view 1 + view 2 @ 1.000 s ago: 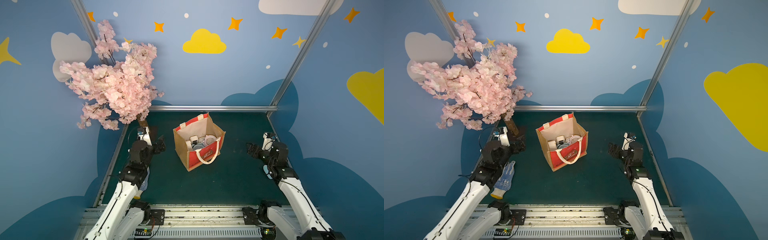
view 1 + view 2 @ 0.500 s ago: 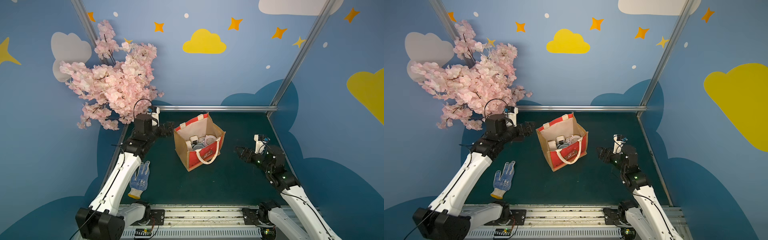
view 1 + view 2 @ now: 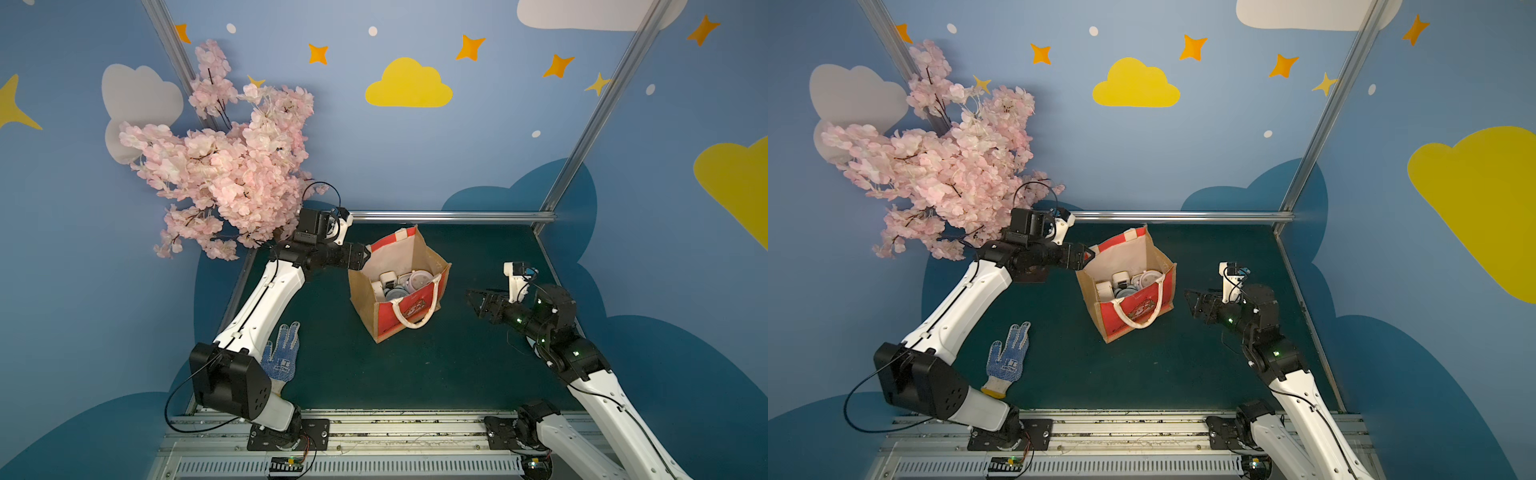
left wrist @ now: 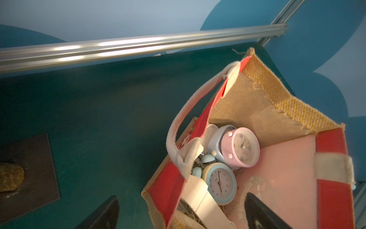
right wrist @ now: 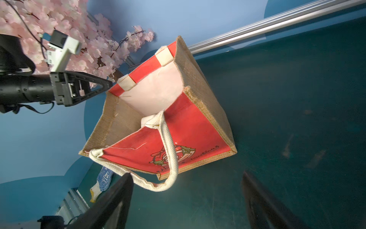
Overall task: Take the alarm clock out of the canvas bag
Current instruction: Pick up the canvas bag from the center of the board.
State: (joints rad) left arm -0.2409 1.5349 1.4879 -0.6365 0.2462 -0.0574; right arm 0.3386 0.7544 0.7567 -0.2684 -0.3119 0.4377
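Left gripper (image 3: 364, 257), jaws spread and empty, has reached the rim of the canvas bag (image 3: 409, 309); right gripper (image 3: 474, 301), also released, has drawn nearer. Alarm clocks (image 4: 219, 182) untouched; extraction pending.

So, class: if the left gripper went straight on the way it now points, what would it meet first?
Probably the canvas bag: the open left gripper points at its top rim from close by, though depth is unclear.
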